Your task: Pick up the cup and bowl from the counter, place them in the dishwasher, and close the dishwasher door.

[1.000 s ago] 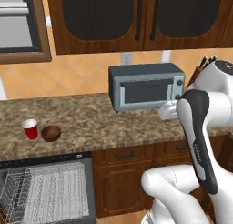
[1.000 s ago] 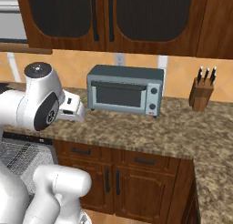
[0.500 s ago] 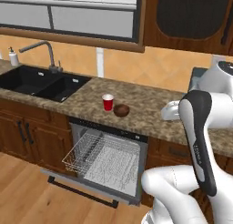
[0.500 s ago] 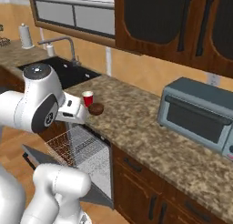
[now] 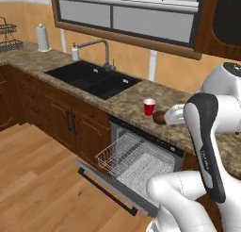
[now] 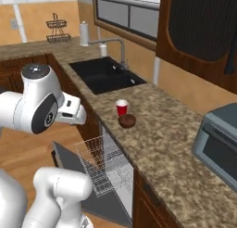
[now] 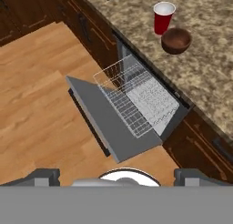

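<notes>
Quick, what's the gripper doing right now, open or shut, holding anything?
Gripper: open, jaws spread wide, holding nothing; the cup and the bowl sit on the counter.

red cup (image 7: 163,17) with white inside, dark reddish-brown bowl (image 7: 176,40), speckled brown-beige countertop (image 7: 214,59), white wire rack (image 7: 136,100), dark grey dishwasher door (image 7: 109,120), black sink (image 5: 92,78)

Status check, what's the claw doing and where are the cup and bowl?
Claw open, empty. Cup and bowl side by side on counter. Dishwasher door down, rack pulled out.
</notes>
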Available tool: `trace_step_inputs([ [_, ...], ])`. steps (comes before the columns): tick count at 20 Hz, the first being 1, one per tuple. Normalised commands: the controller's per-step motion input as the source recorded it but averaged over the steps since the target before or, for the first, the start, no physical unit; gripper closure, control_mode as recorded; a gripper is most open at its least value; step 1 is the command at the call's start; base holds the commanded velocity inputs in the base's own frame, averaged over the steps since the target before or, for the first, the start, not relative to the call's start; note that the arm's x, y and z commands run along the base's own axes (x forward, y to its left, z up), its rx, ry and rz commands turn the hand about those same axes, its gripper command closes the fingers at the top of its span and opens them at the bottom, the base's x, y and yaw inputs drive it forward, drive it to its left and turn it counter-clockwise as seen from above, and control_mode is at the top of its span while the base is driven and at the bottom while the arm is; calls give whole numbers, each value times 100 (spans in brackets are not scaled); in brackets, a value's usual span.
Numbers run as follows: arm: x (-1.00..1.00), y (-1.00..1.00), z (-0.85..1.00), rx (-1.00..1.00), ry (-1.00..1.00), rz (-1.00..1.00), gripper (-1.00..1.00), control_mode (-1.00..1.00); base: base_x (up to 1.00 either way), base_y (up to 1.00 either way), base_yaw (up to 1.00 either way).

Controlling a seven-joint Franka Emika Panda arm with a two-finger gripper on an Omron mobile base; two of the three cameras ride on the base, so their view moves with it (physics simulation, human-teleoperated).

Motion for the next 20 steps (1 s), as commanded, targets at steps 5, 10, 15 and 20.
trace_step_inputs([
  [5, 0, 0, 0, 0, 0, 0, -100, 100, 19, -41, 45],
  [10, 0, 0, 0, 0, 0, 0, -100, 100, 3, -27, 39],
  [15, 22, 0, -3, 0, 1, 5, -100, -100, 26, 0, 12],
  [20, 66, -6, -21, -8, 3, 4, -100, -100, 0, 0, 0],
])
